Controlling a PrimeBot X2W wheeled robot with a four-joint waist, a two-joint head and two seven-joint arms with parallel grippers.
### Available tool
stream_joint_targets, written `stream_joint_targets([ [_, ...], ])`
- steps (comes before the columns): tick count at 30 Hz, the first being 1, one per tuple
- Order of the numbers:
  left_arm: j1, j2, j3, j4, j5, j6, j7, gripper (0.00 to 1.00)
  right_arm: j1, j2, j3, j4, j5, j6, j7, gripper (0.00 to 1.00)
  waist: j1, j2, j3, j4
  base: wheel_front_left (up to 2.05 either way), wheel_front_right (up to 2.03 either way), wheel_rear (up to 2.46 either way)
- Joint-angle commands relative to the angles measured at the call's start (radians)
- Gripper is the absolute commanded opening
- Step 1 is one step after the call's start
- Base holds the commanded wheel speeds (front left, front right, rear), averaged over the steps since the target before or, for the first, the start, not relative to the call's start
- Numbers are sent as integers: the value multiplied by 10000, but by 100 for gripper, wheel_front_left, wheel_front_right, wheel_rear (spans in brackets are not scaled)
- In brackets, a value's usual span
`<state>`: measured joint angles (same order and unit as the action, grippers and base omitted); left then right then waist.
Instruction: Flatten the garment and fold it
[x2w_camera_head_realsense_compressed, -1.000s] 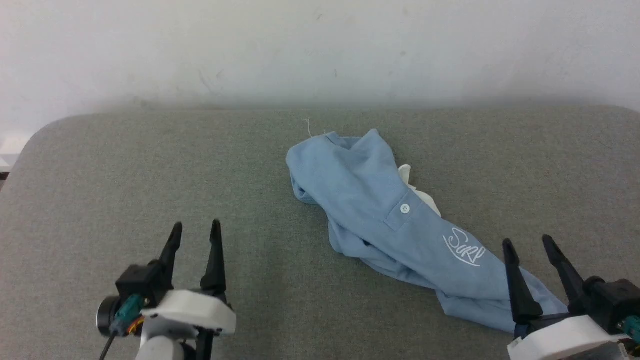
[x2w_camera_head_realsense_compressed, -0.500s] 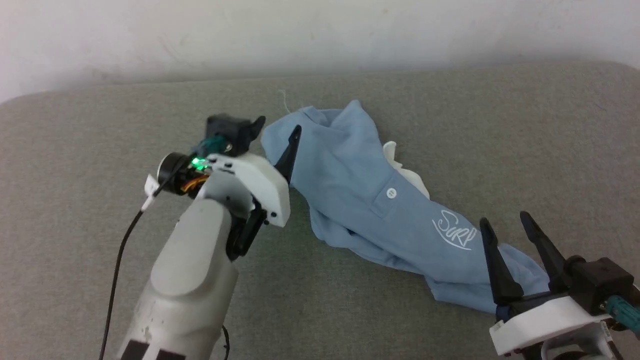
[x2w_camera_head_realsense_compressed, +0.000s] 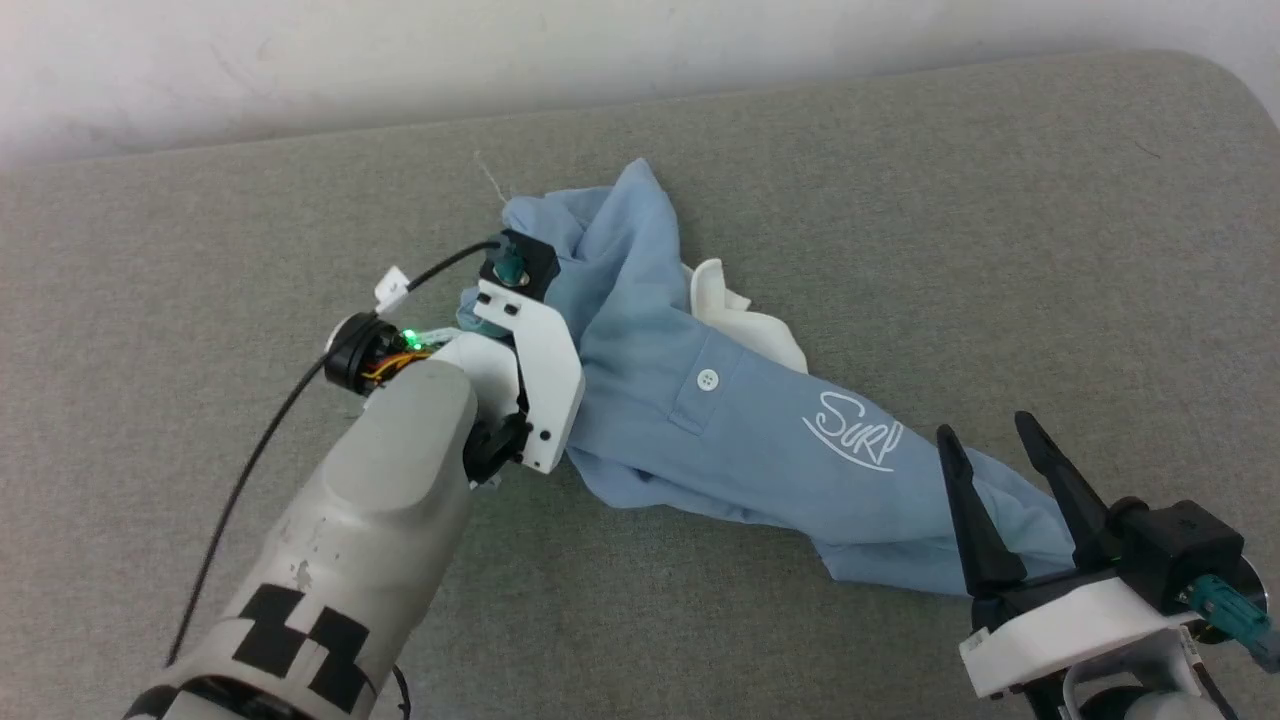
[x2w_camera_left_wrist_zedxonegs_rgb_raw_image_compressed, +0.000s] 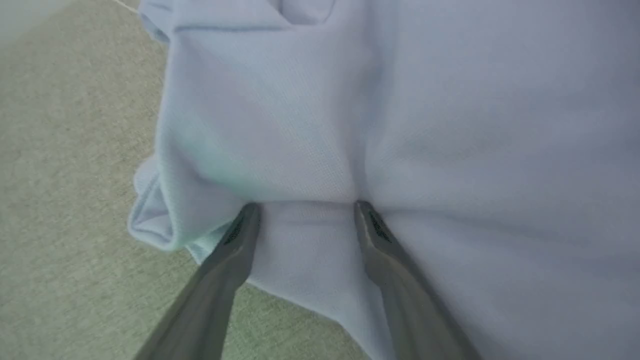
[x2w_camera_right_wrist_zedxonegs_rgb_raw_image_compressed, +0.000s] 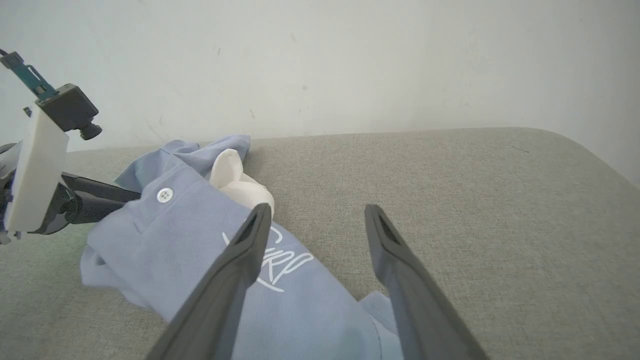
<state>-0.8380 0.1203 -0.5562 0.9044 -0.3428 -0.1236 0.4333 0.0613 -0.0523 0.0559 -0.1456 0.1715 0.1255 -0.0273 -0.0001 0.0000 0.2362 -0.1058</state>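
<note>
On my head feed the garment (x2w_camera_head_realsense_compressed: 700, 420) lay crumpled in a long diagonal heap on the grey fabric-topped desk (x2w_camera_head_realsense_compressed: 200, 250), running from the far middle toward the near right. Its white collar (x2w_camera_head_realsense_compressed: 745, 322) poked out along the far side. The white button (x2w_camera_head_realsense_compressed: 708, 378) faced up on the placket, and the cursive logo (x2w_camera_head_realsense_compressed: 858, 432) was readable just beyond it toward the near end.

My left pincer (x2w_camera_left_wrist_zedxonegs_rgb_raw_image_compressed: 306, 205) was released. Its two fingers stood apart with their tips pressed into the blue cloth at the garment's left edge, near the far end. A band of fabric lay between them, unpinched. On the head feed the arm's white mount (x2w_camera_head_realsense_compressed: 535, 370) sat over that spot.

My right pincer (x2w_camera_head_realsense_compressed: 985, 428) was released too, jaws wide, poised at the near right end of the garment. Its tips were held clear above the cloth. On its own wrist feed one finger crossed the logo and the other stood against bare desk. A pale wall (x2w_camera_head_realsense_compressed: 600, 40) rose behind.
</note>
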Motion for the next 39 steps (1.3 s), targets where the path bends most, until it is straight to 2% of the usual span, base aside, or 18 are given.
stream_joint_targets([
  [1, 186, -16, -476, 291, -407, -69, 471, 89, -140, 20, 4, 31, 59, 52, -60, 100, 1, 0, 47, -83, 0, 0, 0],
  [2, 243, 8, -772, 335, -657, -69, 702, 50, -139, 20, 1, 41, 64, 52, -72, 100, 1, 0, 42, -94, 0, 0, 0],
  [3, 310, 51, -1048, 333, -924, -69, 885, 18, -137, 20, 2, 55, 73, 52, -77, 100, 1, 0, 28, -102, 0, 0, 0],
  [4, 370, 115, -1281, 291, -1198, -69, 999, 0, -139, 20, 3, 69, 86, 52, -79, 100, 1, 0, 7, -106, 0, 0, 0],
  [7, 384, 457, -1778, -20, -1723, -69, 671, 0, -109, 20, -39, 96, 110, 52, -93, 100, 1, 0, -116, -32, 0, 0, 0],
  [13, 420, 1045, -1722, -740, -1874, -68, -1216, 0, 82, 20, -196, 142, 114, 52, -76, 100, 1, 0, -637, 235, 0, 0, 0],
  [17, 1100, 1620, -1526, -1826, -1812, 243, -2257, 0, 374, 20, -323, 112, 109, 52, -43, 100, 1, 0, -1151, 559, 0, 0, 0],
  [22, 3029, 2728, -1187, -4183, -1923, 1280, -2545, 0, 753, 20, -386, 11, 125, 52, 35, 100, 1, 0, -1651, 949, 0, 0, 0],
  [28, 6469, 4061, -611, -7668, -2468, 3263, -1977, 0, 1094, 20, -417, -150, 110, 52, 139, 100, 1, 0, -1954, 1218, 0, 0, 0],
  [31, 8077, 4299, -460, -9050, -2851, 4187, -1651, 0, 1153, 20, -394, -227, 96, 52, 183, 100, 1, 0, -1961, 1286, 0, 0, 0],
  [34, 9320, 4310, -439, -9901, -3231, 4848, -1392, 0, 1180, 20, -399, -276, 96, 52, 193, 100, 1, 0, -1940, 1355, 0, 0, 0],
  [37, 10131, 4174, -553, -10307, -3633, 5077, -1191, 0, 1171, 20, -380, -303, 86, 52, 204, 100, 1, 0, -1896, 1408, 0, 0, 0],
  [39, 10416, 3917, -630, -10379, -3998, 4971, -1163, 0, 1160, 20, -382, -320, 79, 52, 208, 100, 1, 0, -1859, 1444, 0, 0, 0],
])
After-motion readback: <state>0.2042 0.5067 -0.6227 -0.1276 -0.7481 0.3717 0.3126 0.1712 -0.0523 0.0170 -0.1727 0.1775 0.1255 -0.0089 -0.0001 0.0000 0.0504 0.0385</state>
